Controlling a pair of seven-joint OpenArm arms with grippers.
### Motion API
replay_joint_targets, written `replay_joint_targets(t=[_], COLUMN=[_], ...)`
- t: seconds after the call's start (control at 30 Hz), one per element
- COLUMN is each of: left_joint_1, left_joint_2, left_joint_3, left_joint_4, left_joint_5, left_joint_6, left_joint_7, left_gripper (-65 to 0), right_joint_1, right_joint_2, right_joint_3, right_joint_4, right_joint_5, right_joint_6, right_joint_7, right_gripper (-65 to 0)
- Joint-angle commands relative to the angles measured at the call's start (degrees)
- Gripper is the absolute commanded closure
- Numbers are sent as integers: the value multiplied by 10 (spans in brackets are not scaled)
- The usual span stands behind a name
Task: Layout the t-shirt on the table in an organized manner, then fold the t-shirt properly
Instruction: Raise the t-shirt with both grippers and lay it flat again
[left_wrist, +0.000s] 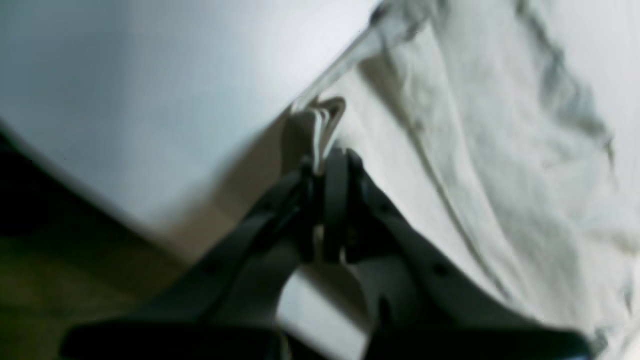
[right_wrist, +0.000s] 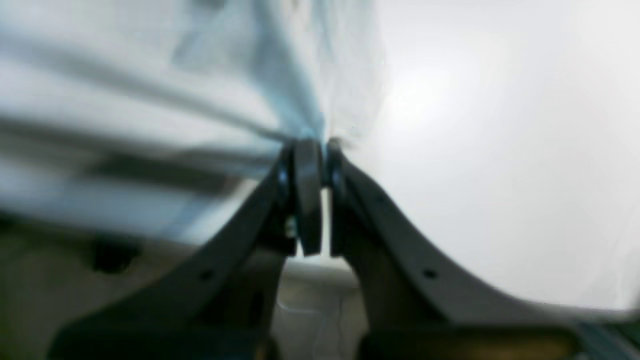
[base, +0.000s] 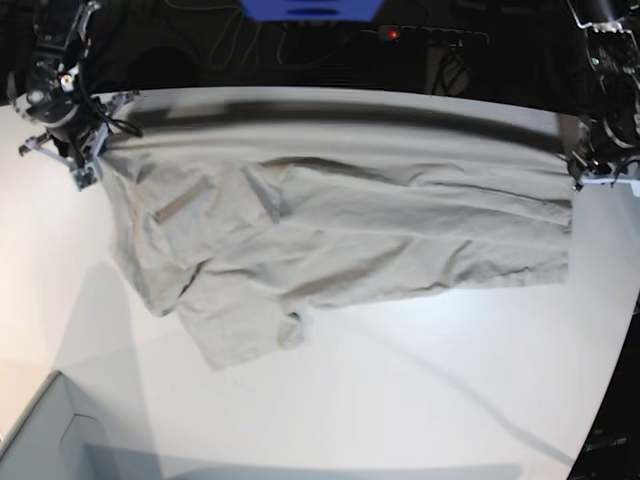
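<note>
The beige-grey t-shirt (base: 340, 230) is stretched wide between both arms across the far half of the white table (base: 420, 400). Its far edge is pulled taut and its lower parts lie wrinkled on the tabletop. My right gripper (base: 88, 165) is at the far left of the base view, shut on a corner of the shirt. In the right wrist view the blurred cloth (right_wrist: 150, 100) fans out from the closed gripper (right_wrist: 317, 145). My left gripper (base: 578, 178), at the far right, is shut on the opposite corner. Up close, that gripper (left_wrist: 325, 150) pinches a folded hem of the shirt (left_wrist: 475, 150).
A pale box corner (base: 40, 440) stands at the near left. Beyond the table's curved far edge lie dark floor, cables and a blue object (base: 310, 8). Bare tabletop (left_wrist: 150, 75) stretches on the near side of the shirt.
</note>
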Motion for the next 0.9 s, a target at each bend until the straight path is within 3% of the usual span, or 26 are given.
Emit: replay_joint_targets(t=[0.0,0.2,0.37,0.63,0.87], left_joint_1=[-32,-175,-252,-393,-474], left_joint_2=[0,37,64,74,74], left_joint_3=[-1,-1,-1,0,60], left_joint_4=[-13,-171,-265,-396,-402], left_joint_5=[15,147,220,240,234], left_joint_6=[2,1,1,1,1], left_joint_7=[-12,-21,-134,-216,-220], left_gripper=[0,0,0,0,0], right_joint_1=[19,107,169,354,448], right_joint_2=[7,8,8,24,64], right_joint_3=[1,0,0,2,1], right_joint_4=[-8,-101,-159,-302,-352], right_joint_5=[-4,-5,-5,-5,-4], right_joint_6=[-2,-2,-2,-2,-2], right_joint_7=[6,7,12,12,13], right_gripper=[0,0,0,0,0])
